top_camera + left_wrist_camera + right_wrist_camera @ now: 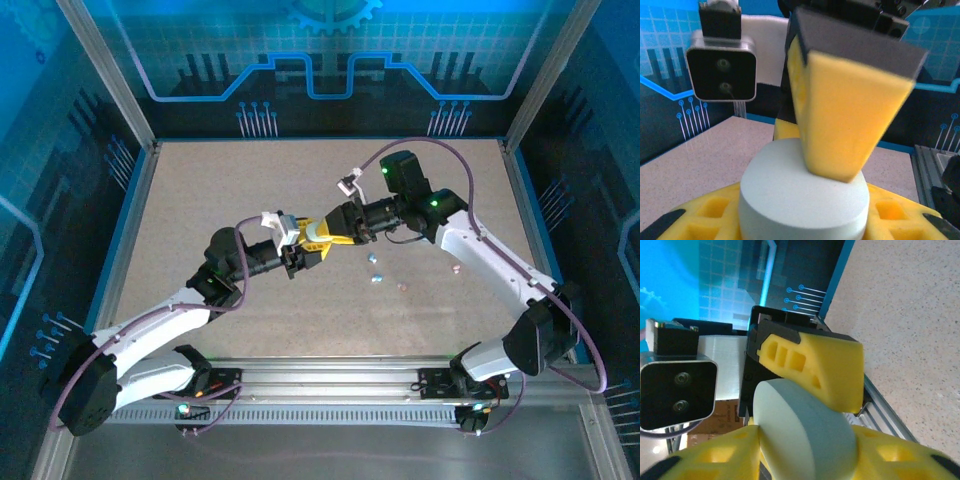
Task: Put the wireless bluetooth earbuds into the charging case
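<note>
None of the earbuds (377, 278) is in yet: about four tiny bits lie loose on the counter (220, 190), just right of where the arms meet. The left gripper (303, 252) is clenched on the pale round charging case (800, 200). The right gripper (330, 238) has its fingers around the case too, clamped or not I cannot tell, so opening and loading it seem still to come.

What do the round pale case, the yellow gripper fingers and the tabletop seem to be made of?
Round case: likely matte plastic; pale grey-white, smooth, no glare.
Yellow fingers: seemingly matte plastic, maybe printed; rectangular hollows show in the sides.
Tabletop: speckled beige, perhaps laminate; the real material is not certain.
</note>
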{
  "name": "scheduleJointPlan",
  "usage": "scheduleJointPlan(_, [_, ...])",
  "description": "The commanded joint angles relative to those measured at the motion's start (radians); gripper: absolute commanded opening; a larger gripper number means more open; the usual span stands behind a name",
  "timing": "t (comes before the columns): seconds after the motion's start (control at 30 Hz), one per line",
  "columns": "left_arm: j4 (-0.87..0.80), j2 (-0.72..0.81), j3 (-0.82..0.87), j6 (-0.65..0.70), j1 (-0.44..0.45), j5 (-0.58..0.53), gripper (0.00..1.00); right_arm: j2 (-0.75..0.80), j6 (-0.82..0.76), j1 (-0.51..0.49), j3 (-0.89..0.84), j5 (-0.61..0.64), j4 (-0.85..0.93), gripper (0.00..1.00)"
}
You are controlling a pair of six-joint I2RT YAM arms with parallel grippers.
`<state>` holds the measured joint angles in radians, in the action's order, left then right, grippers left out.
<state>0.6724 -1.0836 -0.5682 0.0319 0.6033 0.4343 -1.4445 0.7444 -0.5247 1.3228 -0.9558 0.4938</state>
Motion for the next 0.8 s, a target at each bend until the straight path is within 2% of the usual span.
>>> scheduleJointPlan(0.0, [0.042, -0.002, -0.042, 0.009, 0.007, 0.012, 0.38, -0.004, 0.034, 0.008, -0.014, -0.043, -0.054, 0.32])
scheduleJointPlan(0.2, [-0.025, 0.004, -0.039, 0.036, 0.006, -0.029, 0.43, 0.024, 0.062, 0.032, -0.055, 0.011, -0.089, 0.14])
scheduleJointPlan(0.3, [-0.040, 0.008, -0.029, 0.040, 0.007, -0.061, 0.55, 0.044, 0.111, 0.044, -0.089, 0.041, -0.161, 0.11])
scheduleJointPlan(0.4, [-0.057, 0.014, -0.016, 0.045, 0.006, -0.078, 0.70, 0.054, 0.149, 0.062, -0.122, 0.080, -0.226, 0.11])
scheduleJointPlan(0.5, [-0.118, 0.041, -0.004, 0.070, 0.006, -0.104, 0.71, 0.046, 0.175, 0.085, -0.150, 0.142, -0.266, 0.11])
scheduleJointPlan(0.57, [-0.159, 0.071, 0.007, 0.088, 0.006, -0.131, 0.76, 0.032, 0.182, 0.099, -0.168, 0.195, -0.289, 0.11])
scheduleJointPlan(0.67, [-0.188, 0.136, 0.037, 0.080, 0.004, -0.225, 0.81, -0.022, 0.123, 0.114, -0.187, 0.362, -0.253, 0.12])
scheduleJointPlan(0.77, [-0.222, 0.197, 0.054, 0.045, 0.004, -0.326, 0.89, -0.149, 0.095, 0.129, -0.178, 0.438, -0.263, 0.12])
